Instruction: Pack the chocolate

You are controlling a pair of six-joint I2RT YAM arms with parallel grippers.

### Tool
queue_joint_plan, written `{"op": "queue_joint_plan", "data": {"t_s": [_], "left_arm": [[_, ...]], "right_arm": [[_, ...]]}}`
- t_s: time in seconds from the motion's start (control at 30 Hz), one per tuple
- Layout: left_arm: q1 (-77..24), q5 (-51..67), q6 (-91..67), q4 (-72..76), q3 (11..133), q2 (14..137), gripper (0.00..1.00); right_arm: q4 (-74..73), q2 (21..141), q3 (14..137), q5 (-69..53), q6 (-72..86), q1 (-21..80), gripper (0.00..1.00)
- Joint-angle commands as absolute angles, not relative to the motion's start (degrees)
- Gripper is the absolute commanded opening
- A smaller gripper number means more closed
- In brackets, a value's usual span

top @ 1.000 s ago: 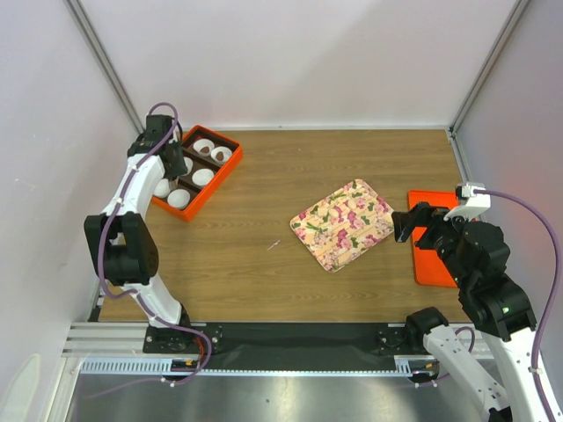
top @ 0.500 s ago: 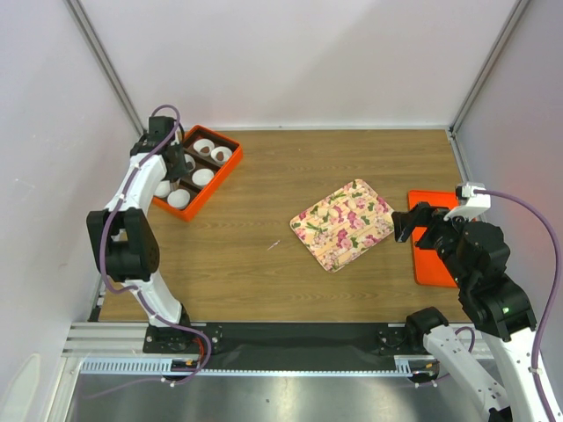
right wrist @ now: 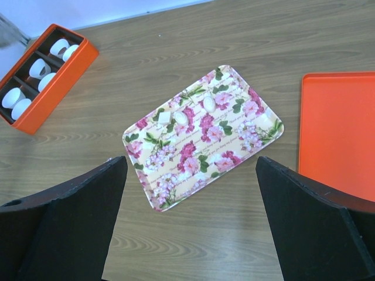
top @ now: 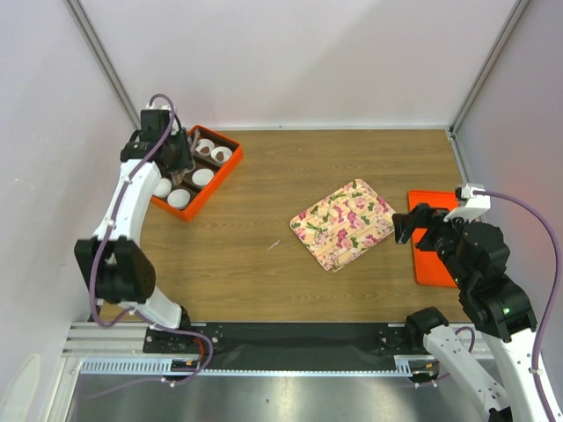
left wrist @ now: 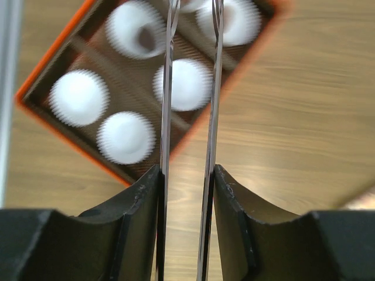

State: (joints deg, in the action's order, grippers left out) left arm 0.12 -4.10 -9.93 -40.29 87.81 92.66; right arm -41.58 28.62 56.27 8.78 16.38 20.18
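the work seems to be at the box end of a packing round: the left tool [top: 176, 154] hangs over the orange box [top: 215, 188] at the far left of the counter [top: 264, 281]. its two thin blades stand partly apart, and nothing shows between them as far as the wrist view reaches, since the very tips run off the top of that view. the chocolate [left wrist: 147, 38] shows as a dark piece sitting in a white paper cup at the far end of the box. the cup beside it looks to hold a second one [top: 221, 156], though motion blur keeps this uncertain. the nearer white cups [left wrist: 79, 98] read as plain white inside, save one in the middle row that also holds a dark piece. the right tool [top: 409, 222] is spread to its widest and grips nothing. it hovers over bare wood between the pink-flowered tray [right wrist: 193, 158] and the flat orange lid [right wrist: 334, 129]. the tray carries a few small pale things [right wrist: 208, 104], and no loose dark piece shows on it. the likely next move is to lift the left tool straight up, clear of the box walls and cup rims, so that no cup gets dragged along. after that it is either a trip for another piece, if one lies out of sight, or the lid. the counter is wood-grained laminate, closed in by pale walls with metal uprights in the corners and a metal rail along the near edge.
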Motion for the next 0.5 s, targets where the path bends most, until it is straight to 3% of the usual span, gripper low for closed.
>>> {"op": "queue_joint_plan", "data": {"t_s": [0.0, 0.3, 0.47], "left_arm": [[-5.2, 4.4, -8.5, -36.7, 86.2, 82.8, 0.44], [-24.1, 4.2, -10.3, -32.7, 79.3, 72.8, 0.47], [-35.3, 0.1, -12.8, -32.7, 77.2, 73.6, 0.46]], "right_arm": [[-41.7, 28.0, 58.0, 10.2, 15.6, 20.3, 1.00], [-41.7, 28.0, 58.2, 10.5, 15.7, 20.2, 1.00], [-41.5, 28.3, 58.2, 10.2, 15.9, 20.2, 1.00]]}}
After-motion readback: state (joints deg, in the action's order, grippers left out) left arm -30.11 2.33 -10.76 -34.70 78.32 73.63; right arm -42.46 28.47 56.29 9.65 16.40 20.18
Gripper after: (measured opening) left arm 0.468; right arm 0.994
